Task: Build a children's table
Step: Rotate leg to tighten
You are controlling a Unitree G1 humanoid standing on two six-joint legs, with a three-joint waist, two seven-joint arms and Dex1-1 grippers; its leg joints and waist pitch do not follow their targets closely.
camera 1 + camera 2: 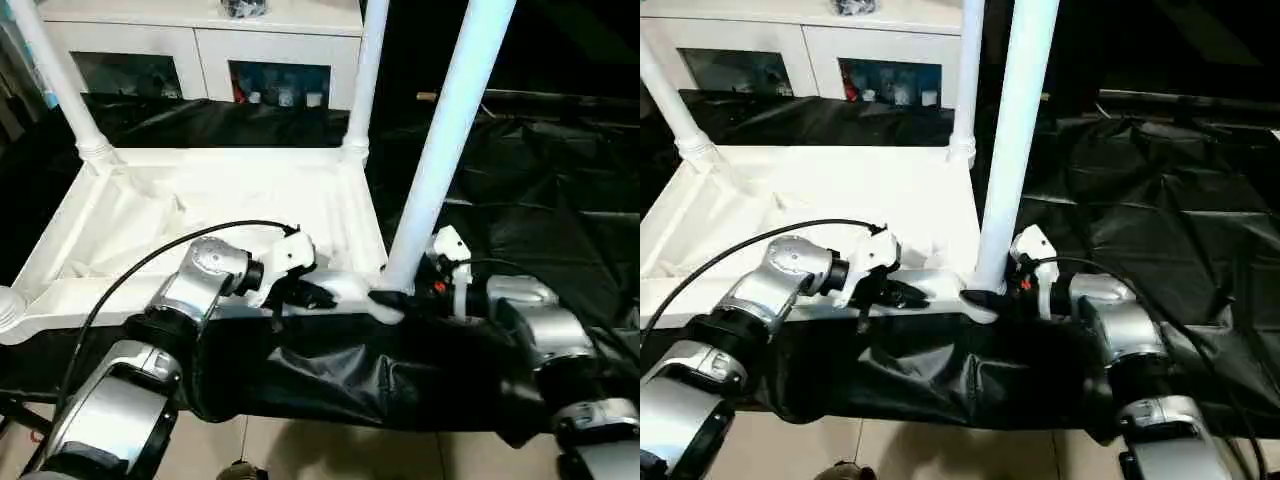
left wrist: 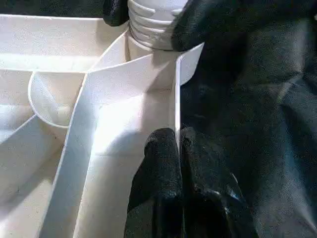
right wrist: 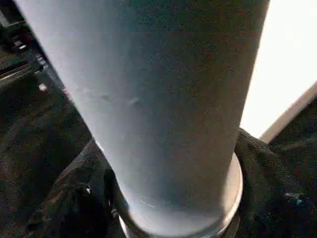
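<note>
Your left gripper [image 2: 179, 148] pinches the near rim of the upturned tabletop [image 1: 200, 205] on the black-draped surface [image 1: 540, 210]. Your right gripper [image 1: 392, 298] clasps the near-right leg [image 1: 445, 140] at its corner socket.

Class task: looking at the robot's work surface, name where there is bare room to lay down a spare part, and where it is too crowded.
Free: the black cloth right of the tabletop. Crowded: the near corner, where the left gripper, right gripper and leg meet.
</note>
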